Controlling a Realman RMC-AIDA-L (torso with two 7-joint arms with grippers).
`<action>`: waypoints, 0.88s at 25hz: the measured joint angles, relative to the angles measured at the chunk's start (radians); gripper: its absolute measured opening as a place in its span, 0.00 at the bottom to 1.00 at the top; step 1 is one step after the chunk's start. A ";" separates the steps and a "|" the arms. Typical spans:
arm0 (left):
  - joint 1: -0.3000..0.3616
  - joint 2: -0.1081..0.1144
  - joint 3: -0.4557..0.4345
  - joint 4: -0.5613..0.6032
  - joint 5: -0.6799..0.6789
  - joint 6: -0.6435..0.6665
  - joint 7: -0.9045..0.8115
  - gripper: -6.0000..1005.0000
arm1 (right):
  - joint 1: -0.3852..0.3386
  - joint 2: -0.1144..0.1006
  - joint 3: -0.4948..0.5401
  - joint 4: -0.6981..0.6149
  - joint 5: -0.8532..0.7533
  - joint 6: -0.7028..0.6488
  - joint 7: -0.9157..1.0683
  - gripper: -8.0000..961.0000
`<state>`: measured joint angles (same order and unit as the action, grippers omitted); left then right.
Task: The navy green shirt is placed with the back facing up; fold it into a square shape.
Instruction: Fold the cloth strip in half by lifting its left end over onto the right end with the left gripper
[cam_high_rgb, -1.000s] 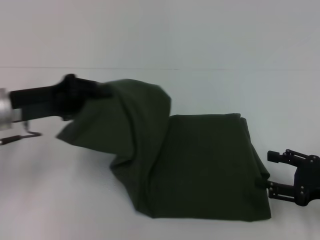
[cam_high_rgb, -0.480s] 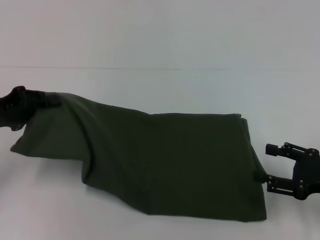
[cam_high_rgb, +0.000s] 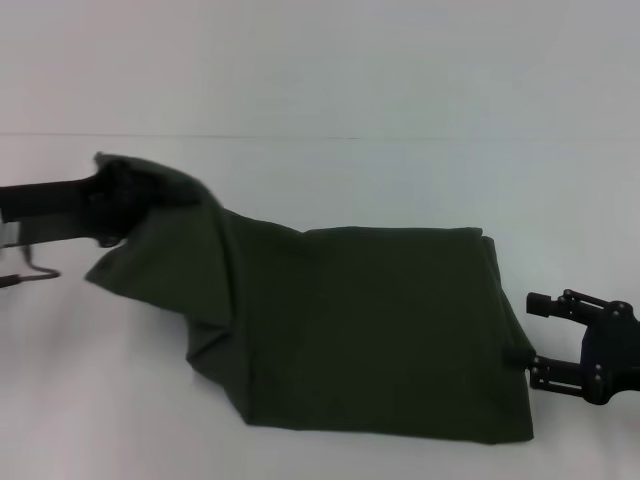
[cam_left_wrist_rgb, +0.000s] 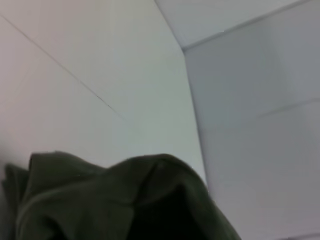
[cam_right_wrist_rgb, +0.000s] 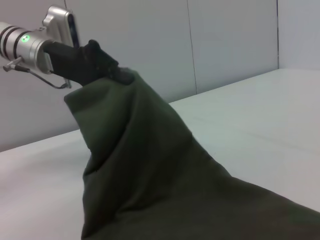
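The navy green shirt (cam_high_rgb: 370, 330) is lying mostly flat on the white table (cam_high_rgb: 400, 180), its plain matte cotton spreading as a rough rectangle from the right gripper (cam_high_rgb: 545, 335) across toward the left gripper (cam_high_rgb: 135, 195). Under the left gripper the cloth is hanging in a soft, creased drape, tented up off the surface and sagging into a deep fold below it.

The left gripper is clenching a bunched corner of the shirt and holding it raised; the right wrist view is showing the fabric pinched at its black tip (cam_right_wrist_rgb: 112, 72). The right gripper is sitting low at the shirt's near right edge, its lower finger touching the hem, its jaws standing apart and holding nothing.

Risks, as I am judging them: the limp cotton is likely to slide out of such a small pinch, dropping the flap short and crooked. With the far side unpinned, pulling could be dragging the whole shirt along the smooth table rather than folding it. The sagging crease could also be getting trapped underneath, spoiling the square.
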<state>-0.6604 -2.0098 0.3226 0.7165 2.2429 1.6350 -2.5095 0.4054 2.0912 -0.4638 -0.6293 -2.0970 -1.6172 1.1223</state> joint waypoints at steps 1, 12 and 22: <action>-0.014 -0.002 0.006 -0.013 -0.003 0.002 0.000 0.14 | 0.000 0.000 0.000 0.003 -0.001 0.001 -0.001 0.88; -0.113 -0.088 0.103 -0.122 -0.042 -0.052 0.020 0.14 | 0.001 0.000 -0.001 0.018 -0.001 -0.001 -0.005 0.88; -0.105 -0.154 0.117 -0.250 -0.142 -0.168 0.131 0.15 | 0.001 0.001 -0.001 0.020 0.001 -0.004 -0.005 0.88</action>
<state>-0.7650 -2.1635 0.4397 0.4666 2.1010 1.4673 -2.3781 0.4065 2.0921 -0.4649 -0.6090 -2.0961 -1.6207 1.1174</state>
